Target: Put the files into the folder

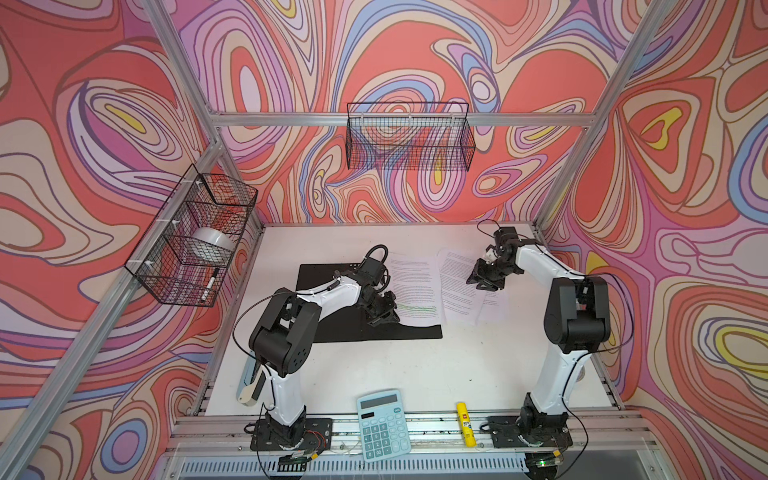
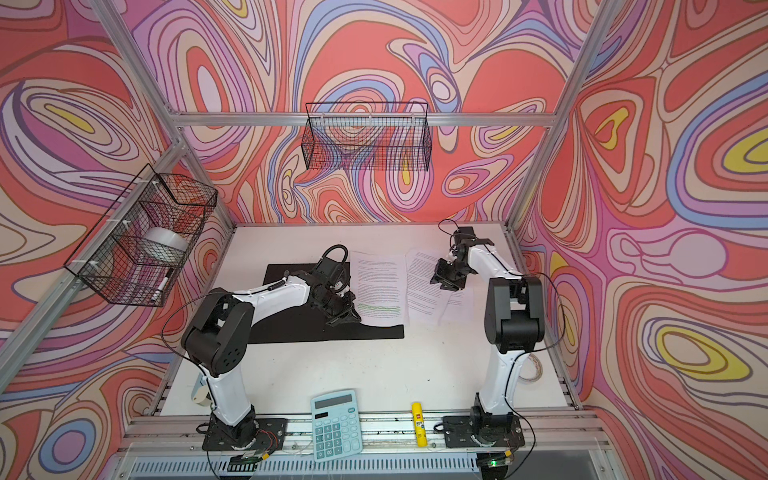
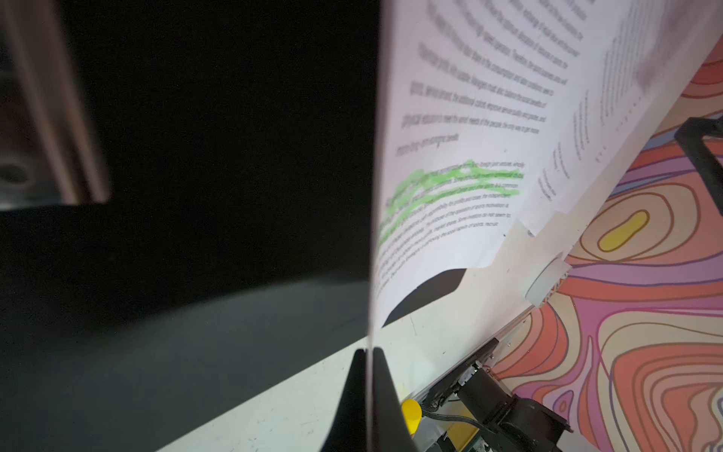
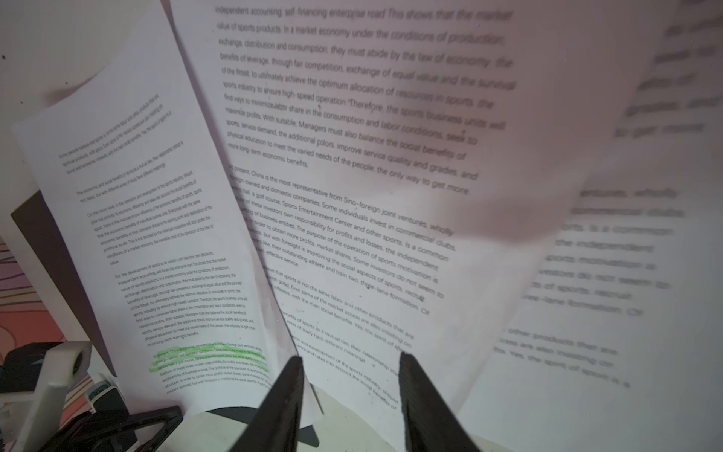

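Swirl-patterned walls (image 1: 415, 62) are ringing my white bench (image 1: 415, 365); my left gripper (image 1: 386, 320) is pinching the fanned, green-highlighted files (image 1: 415, 282), and my right gripper (image 1: 482, 284) is hanging spread.

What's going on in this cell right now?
The left tool is pinched shut on the edge of the green-highlighted sheet, which lies over the open black folder. The right tool hangs open above the other printed sheets, beside the folder. Those aren't in yet.

A blue calculator (image 1: 383, 426) lies near a yellow glue stick (image 1: 465, 424). A tape roll (image 1: 211, 245) sits on the bench at the right.
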Available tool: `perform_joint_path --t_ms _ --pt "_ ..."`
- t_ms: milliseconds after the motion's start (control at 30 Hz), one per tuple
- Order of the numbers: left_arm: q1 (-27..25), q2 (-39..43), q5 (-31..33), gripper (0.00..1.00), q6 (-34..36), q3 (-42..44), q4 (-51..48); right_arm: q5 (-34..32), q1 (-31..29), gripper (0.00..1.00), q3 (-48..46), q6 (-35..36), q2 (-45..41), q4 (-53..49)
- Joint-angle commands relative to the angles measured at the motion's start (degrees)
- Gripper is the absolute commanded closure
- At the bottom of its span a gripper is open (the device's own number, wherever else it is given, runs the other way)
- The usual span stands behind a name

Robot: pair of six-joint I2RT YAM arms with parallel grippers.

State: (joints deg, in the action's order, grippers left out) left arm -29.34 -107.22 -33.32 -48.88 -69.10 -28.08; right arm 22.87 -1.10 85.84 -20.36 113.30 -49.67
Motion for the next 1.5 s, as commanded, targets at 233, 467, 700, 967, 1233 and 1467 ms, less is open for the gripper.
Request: perform_joint_path --t_ms 233,467,700,967,1233,1467 --pt "0.82 0.37 5.98 1.0 0.43 0.45 -4.79 4.48 -1.31 0.57 -0.85 1.33 5.53 3.26" --pt "1.31 0.72 8.31 0.79 0.41 1.82 -5.71 -0.92 -1.35 0.58 -1.9 2.87 8.94 1.1" --pt "1.31 0.93 8.53 0.28 0.29 1.95 -6.2 -8.75 -1.35 0.58 -2.22 3.48 8.96 -1.33" --pt "1.32 2.54 9.14 0.17 1.09 0.19 -7.96 -17.36 -1.21 0.58 -1.14 5.11 7.7 -4.69" --pt "1.92 4.31 11.93 0.21 5.52 -5.1 -10.27 -14.29 -1.4 0.57 0.63 5.18 3.08 -5.06" --pt "2.95 3.98 13.73 0.25 12.41 -13.53 -10.95 -8.73 -5.16 0.59 1.83 5.42 -2.41 -5.83"
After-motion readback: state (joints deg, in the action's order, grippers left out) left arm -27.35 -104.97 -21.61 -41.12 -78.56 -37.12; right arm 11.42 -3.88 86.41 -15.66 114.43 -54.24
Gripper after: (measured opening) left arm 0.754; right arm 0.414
